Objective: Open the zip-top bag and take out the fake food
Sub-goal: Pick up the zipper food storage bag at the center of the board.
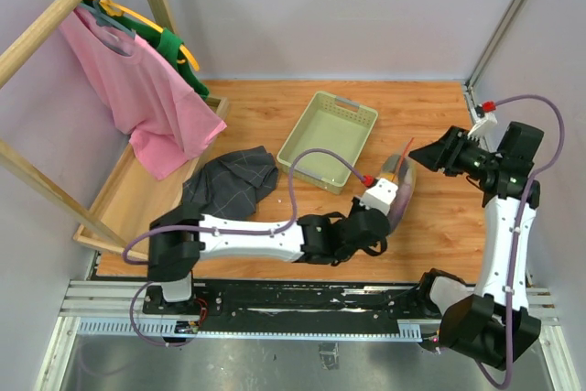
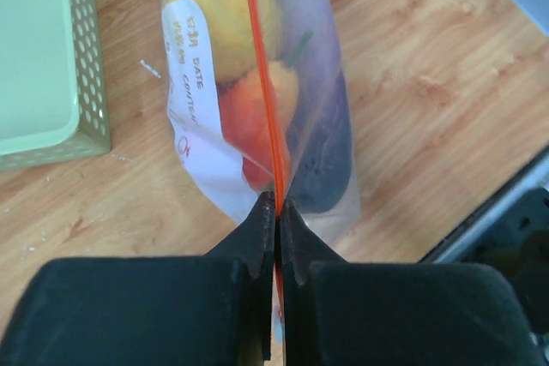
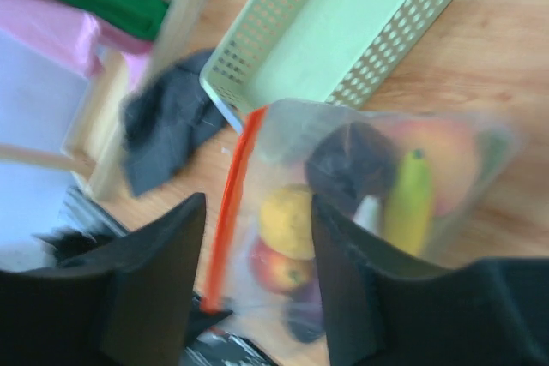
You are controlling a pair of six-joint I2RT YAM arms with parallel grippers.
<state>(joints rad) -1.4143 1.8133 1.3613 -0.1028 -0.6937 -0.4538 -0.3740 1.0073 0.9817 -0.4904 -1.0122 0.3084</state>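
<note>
The zip-top bag [image 1: 403, 180] stands on edge on the bench [image 1: 439, 222], just right of the pale green tray [image 1: 298, 127] and between the two arms. The left gripper [image 2: 276, 207] has its jaws pressed tight together on the bag's orange-red zip strip [image 2: 262, 83], pinching it at the near end, so the strip runs straight away from the fingers along the bag's upper edge. Through the clear plastic the fake food [image 2: 225, 15] sits packed inside: a yellow round piece, an orange-red one and a dark purple one beside the white label [image 2: 193, 100], and the right wrist view adds a yellow banana [image 3: 407, 203]. The right gripper [image 3: 257, 203] faces the bag's far end with its jaws about half open. The strip and the plastic lie beyond the fingertips, but I cannot tell whether either finger touches them. The tray's perforated wall is near the bag's left side, apart from it. Farther left a dark grey cloth [image 1: 233, 180] lies crumpled on the bench, close to the tray's near corner, and the left arm's purple cable arcs across that corner in the top view. At the left, well apart from the bag, a pink shirt [image 1: 142, 98] and a green garment [image 1: 179, 48] hang from a wooden rail [image 1: 46, 29].
</note>
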